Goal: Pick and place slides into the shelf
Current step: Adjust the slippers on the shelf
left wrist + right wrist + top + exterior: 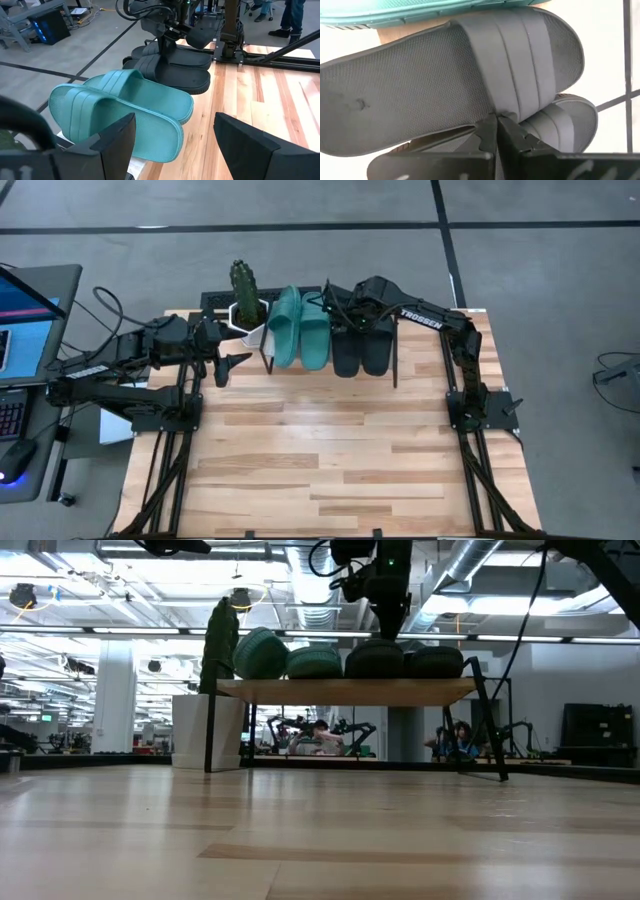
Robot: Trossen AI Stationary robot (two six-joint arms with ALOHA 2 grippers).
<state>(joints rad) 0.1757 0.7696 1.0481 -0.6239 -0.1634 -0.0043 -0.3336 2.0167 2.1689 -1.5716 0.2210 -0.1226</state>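
All four slides lie side by side on the shelf [395, 330], long axes parallel and running across its top board. The two teal slides [298, 327] sit beside the two black slides [360, 345]. The right gripper [497, 119] has its fingers pressed fully together at the strap edge of one black slide [445, 80], gripping nothing. The left gripper [172, 132], fingers wide apart and empty, hovers just short of the teal pair.

A potted cactus [244, 288] stands beside the teal slides.
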